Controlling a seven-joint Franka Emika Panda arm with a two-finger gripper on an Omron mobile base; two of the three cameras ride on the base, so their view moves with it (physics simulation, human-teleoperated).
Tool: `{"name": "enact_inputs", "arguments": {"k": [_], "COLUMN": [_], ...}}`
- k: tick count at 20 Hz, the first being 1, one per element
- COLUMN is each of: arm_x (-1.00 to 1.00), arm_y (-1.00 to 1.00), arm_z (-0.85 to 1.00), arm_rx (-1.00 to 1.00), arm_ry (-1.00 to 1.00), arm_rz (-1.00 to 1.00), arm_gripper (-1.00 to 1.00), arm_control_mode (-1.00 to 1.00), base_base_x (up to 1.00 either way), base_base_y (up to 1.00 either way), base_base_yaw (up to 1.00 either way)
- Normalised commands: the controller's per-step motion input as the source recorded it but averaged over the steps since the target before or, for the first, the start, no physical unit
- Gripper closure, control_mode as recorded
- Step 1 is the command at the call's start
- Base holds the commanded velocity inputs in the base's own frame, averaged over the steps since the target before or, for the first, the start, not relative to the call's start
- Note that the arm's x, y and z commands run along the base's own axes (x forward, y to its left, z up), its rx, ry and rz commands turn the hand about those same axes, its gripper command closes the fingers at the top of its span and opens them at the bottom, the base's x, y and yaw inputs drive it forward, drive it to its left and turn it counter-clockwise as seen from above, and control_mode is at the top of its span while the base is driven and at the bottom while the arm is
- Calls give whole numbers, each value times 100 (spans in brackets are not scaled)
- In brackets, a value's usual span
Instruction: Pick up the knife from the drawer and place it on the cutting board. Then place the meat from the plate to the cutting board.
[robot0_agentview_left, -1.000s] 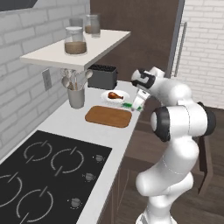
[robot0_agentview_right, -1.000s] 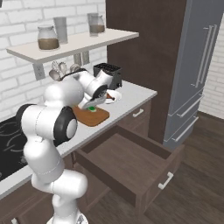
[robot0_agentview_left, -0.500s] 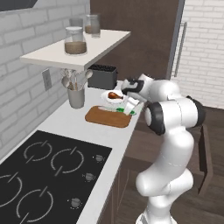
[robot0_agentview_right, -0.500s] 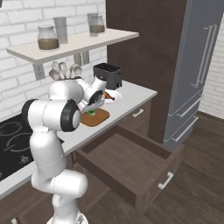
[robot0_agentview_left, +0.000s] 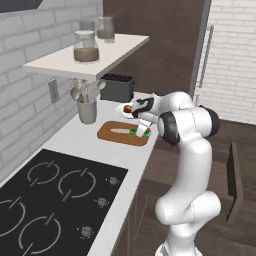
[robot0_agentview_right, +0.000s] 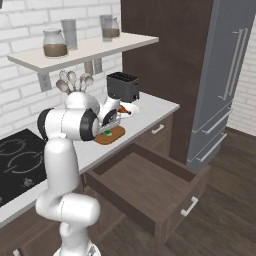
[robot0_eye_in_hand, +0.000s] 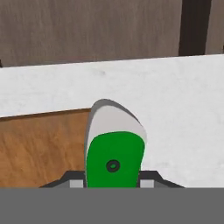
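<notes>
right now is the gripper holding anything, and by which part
The gripper is shut on the knife, gripping its green handle over the cutting board.

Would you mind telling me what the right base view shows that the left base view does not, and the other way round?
Right base view alone: the drawer pulled open with its inside in sight, and the tall grey fridge. Left base view alone: the knife seen whole, its blade held just above the cutting board while the gripper is shut on its green handle, and the full stove top. Both share: the board, the toaster, the utensil cup, the shelf with its jars, the plate bearing the meat, and the arm.
</notes>
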Motion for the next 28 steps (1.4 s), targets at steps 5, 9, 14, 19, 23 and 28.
{"name": "enact_inputs", "arguments": {"k": [5,9,14,19,23,28], "arm_x": [55,26,17,5,-1,-9], "arm_y": [1,5,6,5,0,0], "arm_z": [-36,-43,-40,-24,1,19], "arm_rx": [-3,-5,-5,-1,0,0], "arm_ry": [0,0,0,0,0,-4], "arm_rz": [-1,0,-3,-6,-4,-2], "arm_gripper": [100,100,100,-100,-100,-100], "arm_control_mode": [-100,-100,-100,-100,-100,-100], "base_base_x": [0,0,0,0,0,0], "base_base_y": [0,0,0,0,0,0], "base_base_yaw": [0,0,0,0,0,0]}}
